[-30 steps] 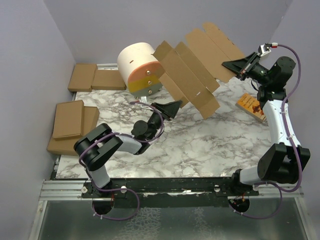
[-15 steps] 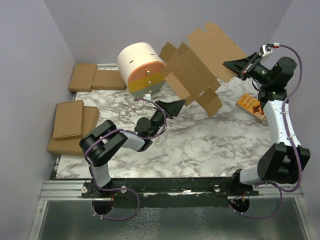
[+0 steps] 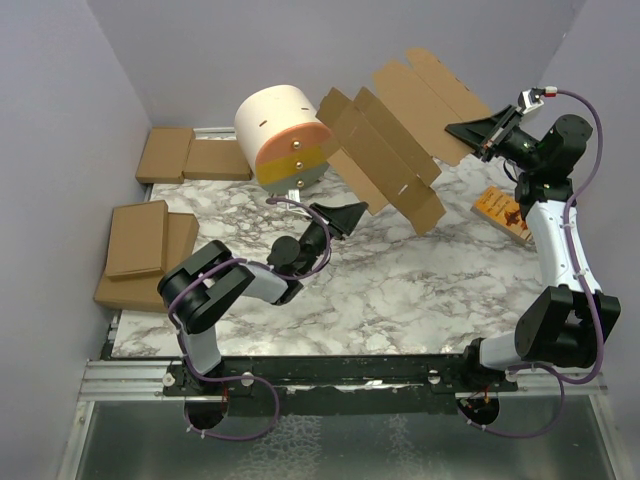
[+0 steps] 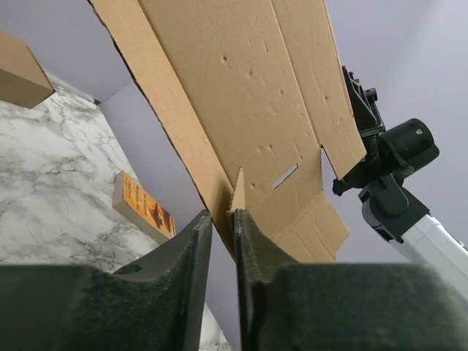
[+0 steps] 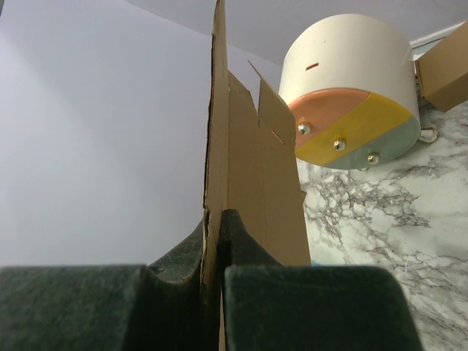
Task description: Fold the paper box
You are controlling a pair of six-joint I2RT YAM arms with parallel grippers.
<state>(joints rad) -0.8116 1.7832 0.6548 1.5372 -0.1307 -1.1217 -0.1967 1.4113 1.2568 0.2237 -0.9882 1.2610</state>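
1. Hanging in the air over the far half of the table (image 3: 400,290), the box (image 3: 390,140) is an unfolded brown sheet with flaps and slots. It is tilted and runs from the upper right down toward the middle.
2. The right gripper (image 3: 455,130) holds the sheet's right-hand edge. In its wrist view both fingers press on the cardboard, which stands edge-on between them.
3. The left gripper (image 3: 362,207) reaches up from below to the sheet's lower edge. Its jaws are drawn nearly together, pinching the edge of a small flap, with a thin slit of background showing beside the cardboard.
4. In the left wrist view the sheet spreads overhead with a short slot cut near the pinched flap. The right arm shows beyond it.
5. A white drum (image 3: 275,130) lies on its side at the far edge, just beside the sheet's left end; I cannot tell whether they touch. Its round face is orange, yellow and pale green, with three metal studs.
6. An orange booklet (image 3: 497,208) lies on the table at the right, beside the right arm.
7. Flat cartons (image 3: 140,240) lie at the left: two side by side in the far corner and a stack nearer.
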